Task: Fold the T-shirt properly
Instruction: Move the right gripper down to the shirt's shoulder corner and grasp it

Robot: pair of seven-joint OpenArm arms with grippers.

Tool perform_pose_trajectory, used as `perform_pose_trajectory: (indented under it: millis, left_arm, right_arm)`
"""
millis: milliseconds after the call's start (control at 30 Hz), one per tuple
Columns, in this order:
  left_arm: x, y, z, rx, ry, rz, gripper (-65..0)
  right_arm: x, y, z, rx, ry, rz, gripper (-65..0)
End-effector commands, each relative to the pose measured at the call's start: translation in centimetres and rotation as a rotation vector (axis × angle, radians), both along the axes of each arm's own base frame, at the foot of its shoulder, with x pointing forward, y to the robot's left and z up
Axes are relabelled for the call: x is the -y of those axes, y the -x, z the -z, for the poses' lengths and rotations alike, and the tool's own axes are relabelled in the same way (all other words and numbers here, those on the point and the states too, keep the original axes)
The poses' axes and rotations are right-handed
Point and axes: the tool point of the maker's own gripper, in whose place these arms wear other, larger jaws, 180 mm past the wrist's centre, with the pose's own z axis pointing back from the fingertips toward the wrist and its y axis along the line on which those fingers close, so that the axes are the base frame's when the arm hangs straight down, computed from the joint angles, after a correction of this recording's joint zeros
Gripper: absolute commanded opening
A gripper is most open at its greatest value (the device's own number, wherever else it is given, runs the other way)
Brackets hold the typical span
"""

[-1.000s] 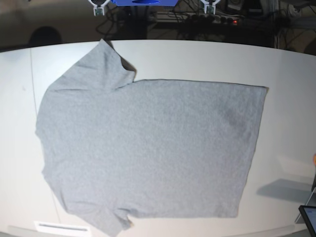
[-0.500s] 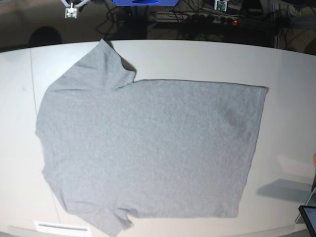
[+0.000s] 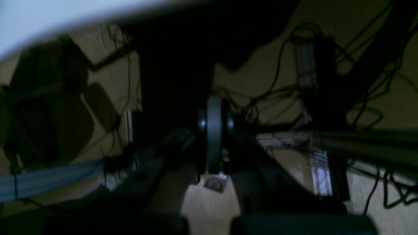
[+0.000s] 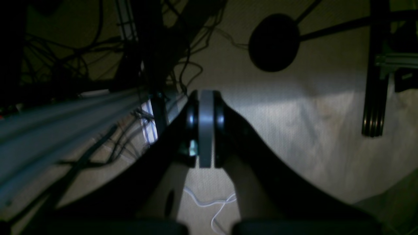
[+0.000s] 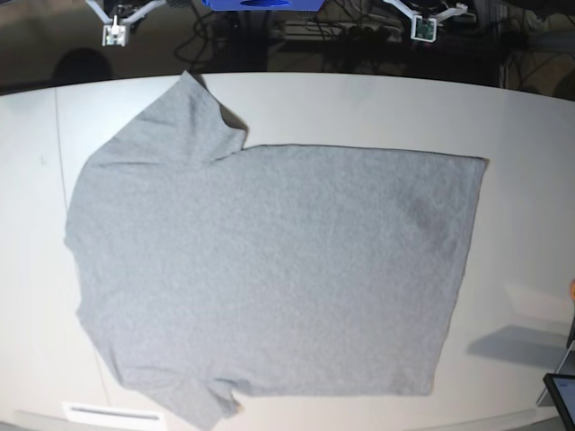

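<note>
The heather-grey T-shirt (image 5: 269, 269) lies flat on the white table (image 5: 530, 135), plain side up, collar end to the left and hem to the right. One sleeve points to the back left (image 5: 184, 121), the other to the front left (image 5: 193, 400). No lettering shows. My right gripper (image 5: 114, 31) hangs beyond the table's far edge at the top left, clear of the shirt. My left gripper (image 5: 424, 27) hangs at the top right, also clear. In the wrist views both the left gripper (image 3: 214, 124) and the right gripper (image 4: 205, 124) are shut and empty over the dark floor.
A blue object (image 5: 260, 4) sits behind the table's far edge between the arms. Cables and a power strip (image 5: 386, 31) lie on the floor there. A dark screen corner (image 5: 561, 395) is at the front right. A white strip (image 5: 112, 413) lies at the front left.
Both grippers have moved apart along the far edge: the right one toward the view's left, the left one toward the view's right. The shirt has not moved.
</note>
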Motion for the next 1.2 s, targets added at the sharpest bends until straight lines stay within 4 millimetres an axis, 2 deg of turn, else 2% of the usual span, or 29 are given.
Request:
perform_pose_trajectory:
  millis: [0,200,333,400,533,633,767,833,900,967,1167]
  left_arm:
    - [0.1,-0.4,-1.3,0.039,-0.004,0.012,-65.0]
    - [1.3,-2.4,-5.0,0.131,0.005,0.045,-65.0]
    - [1.3,-3.7,-6.8,0.184,-0.005,0.052,-65.0]
    - [0.8,-4.0,-7.3,0.199,-0.02,0.047,-65.0]
    - [-1.3,-4.9,-8.6,0.238,-0.079,0.022,-65.0]
    - [-3.4,-5.6,-9.5,0.265,-0.135,-0.006,-65.0]
    - [-6.2,-6.0,-10.8,0.295,-0.211,-0.046,-65.0]
    - [-7.1,-6.4,-11.3,0.314,-0.234,-0.06,-65.0]
    - [-7.9,-6.3,-11.6,0.317,-0.258,-0.073,-65.0]
    - [-8.3,-6.5,-11.8,0.324,-0.266,-0.076,-65.0]
    - [-8.2,-7.0,-11.9,0.335,-0.264,-0.073,-65.0]
  right_arm:
    - [0.2,-0.4,-0.9,0.021,0.008,-0.002,-65.0]
    - [0.6,-3.1,-3.6,0.076,0.025,-0.01,-65.0]
    - [2.2,-4.8,-5.3,0.135,0.067,0.011,-65.0]
    - [2.7,-5.7,-5.7,0.159,0.079,0.016,-65.0]
    - [2.4,-7.5,-6.5,0.21,0.073,0.012,-65.0]
    - [-0.3,-8.7,-6.5,0.235,0.004,-0.054,-65.0]
    - [-6.4,-9.4,-6.4,0.248,-0.147,-0.202,-65.0]
    - [-7.8,-9.5,-6.5,0.254,-0.182,-0.195,-65.0]
    - [-8.1,-9.5,-6.6,0.258,-0.19,-0.188,-65.0]
    - [-8.1,-9.6,-6.6,0.261,-0.203,-0.177,-61.4]
    - [-7.8,-9.3,-7.0,0.277,-0.301,-0.088,-40.0]
